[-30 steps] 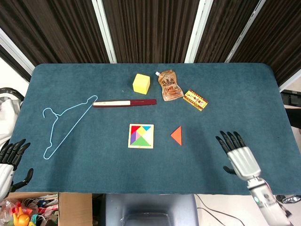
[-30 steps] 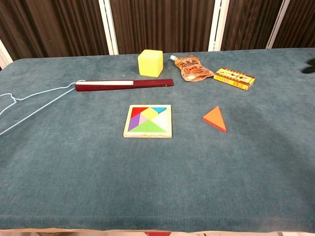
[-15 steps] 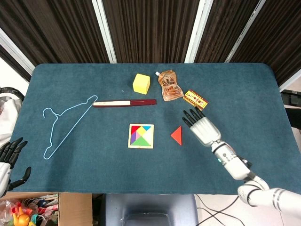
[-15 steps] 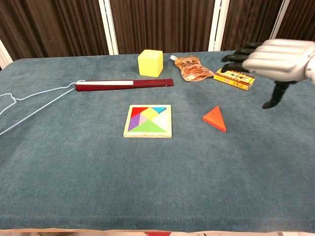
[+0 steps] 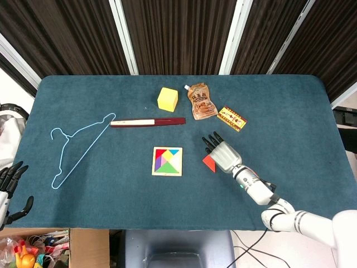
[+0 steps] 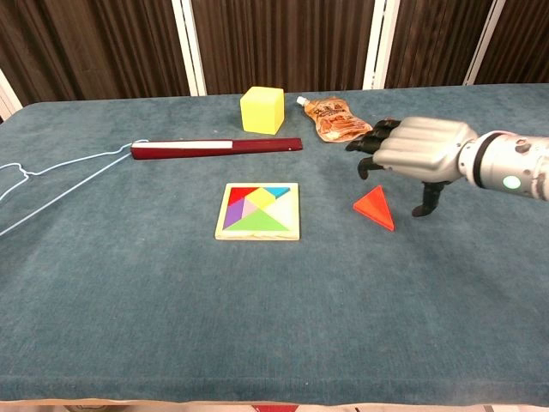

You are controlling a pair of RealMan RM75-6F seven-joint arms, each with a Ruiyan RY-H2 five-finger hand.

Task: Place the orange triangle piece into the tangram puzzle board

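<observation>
Dark ribbed curtains with pale vertical strips close off the back of the room, and a teal cloth table fills both views. Centre frame sits the tangram puzzle board, mostly filled with coloured pieces, and the orange triangle piece lies flat on the cloth just right of it, apart from the frame.

I have the right hand above the triangle with its fingers spread and holding nothing; in the head view it covers part of the piece. To do this step well I would lower slowly, set the thumb against one edge and fingers against the opposite edge, and pinch without sliding the thin piece across the cloth. The nap may make it hard to get under an edge.

My left hand waits spread and empty at the lower left edge of the head view, off the table.
</observation>
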